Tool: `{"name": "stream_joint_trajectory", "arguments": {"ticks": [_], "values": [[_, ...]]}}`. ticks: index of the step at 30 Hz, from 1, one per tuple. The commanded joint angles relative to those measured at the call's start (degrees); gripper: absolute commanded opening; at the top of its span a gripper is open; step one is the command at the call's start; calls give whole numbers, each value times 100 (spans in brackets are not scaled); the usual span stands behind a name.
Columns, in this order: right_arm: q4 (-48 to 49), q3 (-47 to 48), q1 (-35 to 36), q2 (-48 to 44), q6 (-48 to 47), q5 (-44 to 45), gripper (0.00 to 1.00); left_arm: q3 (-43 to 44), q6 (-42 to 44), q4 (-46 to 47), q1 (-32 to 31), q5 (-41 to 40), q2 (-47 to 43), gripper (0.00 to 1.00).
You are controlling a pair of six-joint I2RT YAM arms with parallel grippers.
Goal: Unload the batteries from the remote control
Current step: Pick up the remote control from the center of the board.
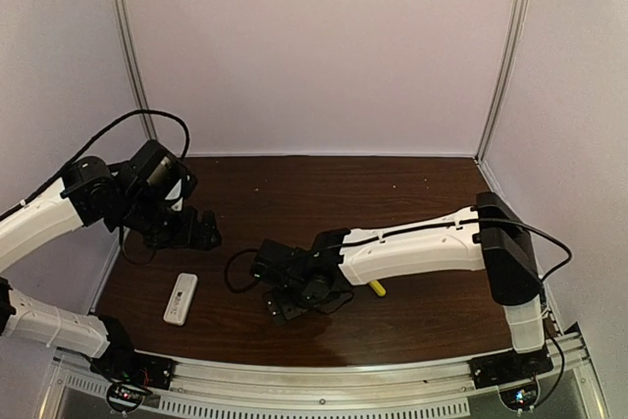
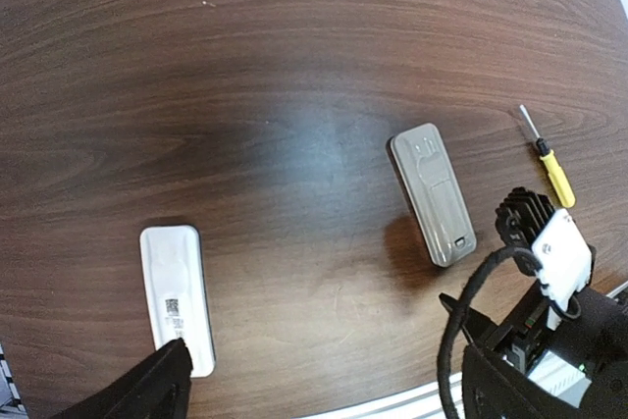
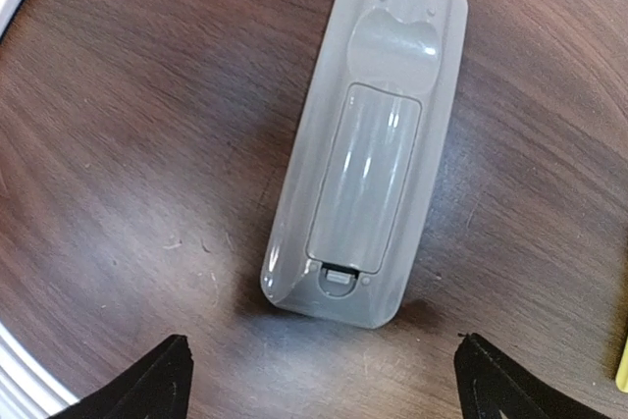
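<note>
I see the grey remote (image 3: pixel 368 144) lying back side up on the dark wooden table (image 3: pixel 128 144). It is a rounded, pale grey body. The long battery cover (image 3: pixel 365 179) is shut over its compartment, with the small latch tab at the end nearest my right gripper (image 3: pixel 322 345). With the cover on, what is inside is hidden from me.

The right gripper hangs over that latch end with its two dark fingers (image 3: pixel 147 385) spread wide and nothing between them. The remote lies just ahead of the gap, roughly centred, and neither finger touches it. In the top view the right arm covers this remote completely.

A second, white remote (image 2: pixel 177 296) lies well to the left of the grey one, also back side up. It sits just ahead of my left gripper (image 2: pixel 329 360), whose fingers are likewise parted and empty, and both fingertips are high above the table. It carries a small printed label, too fine for me to read. I can make out no brand on either remote.

A yellow-handled screwdriver (image 2: pixel 548 159) lies beside the grey remote, apart from it.
</note>
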Motion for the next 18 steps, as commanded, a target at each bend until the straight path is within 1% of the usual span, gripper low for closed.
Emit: {"name": "stream_joint_trajectory", "arguments": {"ticks": [1, 8, 18], "values": [[-62, 126, -22, 183, -51, 14, 91, -44, -176, -133, 40, -15, -280, 97], [79, 86, -191, 325, -131, -81, 80, -215, -411, -81, 40, 73, -500, 97], [330, 146, -395, 583, -238, -298, 76, -311, -598, -71, 39, 110, -581, 97]]}}
